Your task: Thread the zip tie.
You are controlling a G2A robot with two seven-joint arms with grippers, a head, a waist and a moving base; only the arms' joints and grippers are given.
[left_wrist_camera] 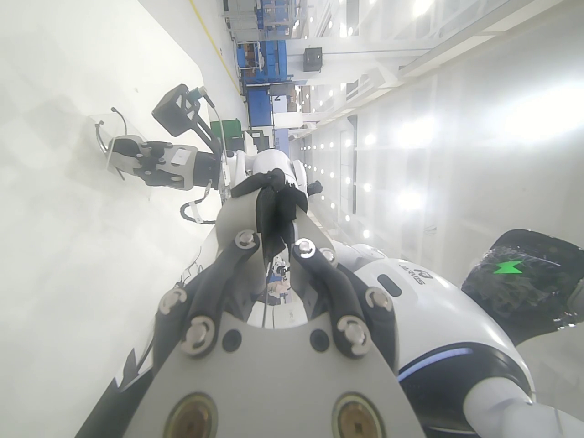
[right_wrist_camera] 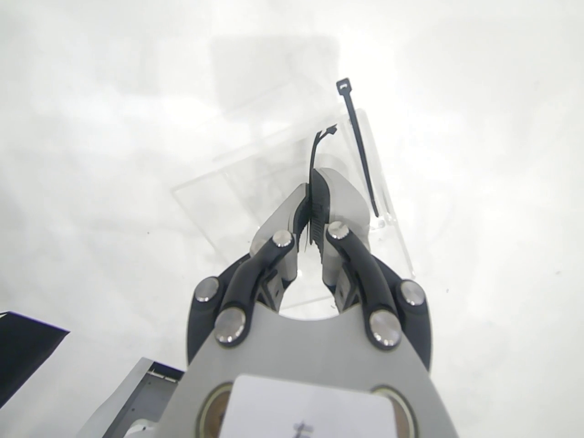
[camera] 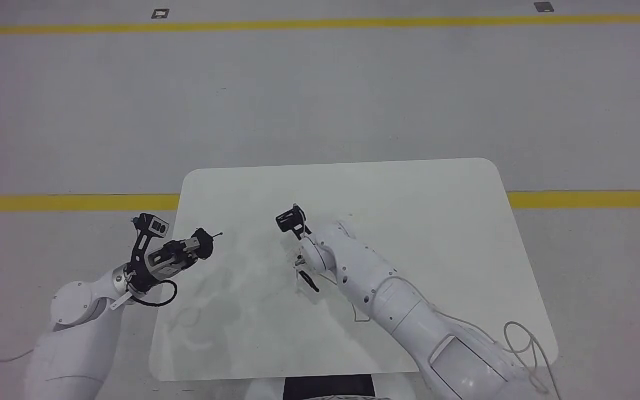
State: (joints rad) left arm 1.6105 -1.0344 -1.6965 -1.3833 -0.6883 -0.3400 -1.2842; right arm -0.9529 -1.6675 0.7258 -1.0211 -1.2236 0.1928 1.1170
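Your zip tie is pinched edge-on in the right pincer, whose fingers are closed tight on the strap. The head end rises past the fingertips and bends over at the top. A short ribbed length also shows behind the pads, in the gap between the fingers. You hold it over a clear stand that sits on the white desk, near the desk's middle.

A second tie leans straight against the stand, just beside the held one and apart from it. Its head points away from your pincer and its tail tip rests at the stand's low lip.

Your left pincer is well apart from all this, raised over the desk's left edge and pointing toward the stand. Its fingers are pressed together, with dark padding bunched at the tips. A black strip runs down between them, but you cannot tell from these views whether it is another tie. In the left wrist view you see the right pincer farther off at the stand, with thin curved tie ends standing up beside it.
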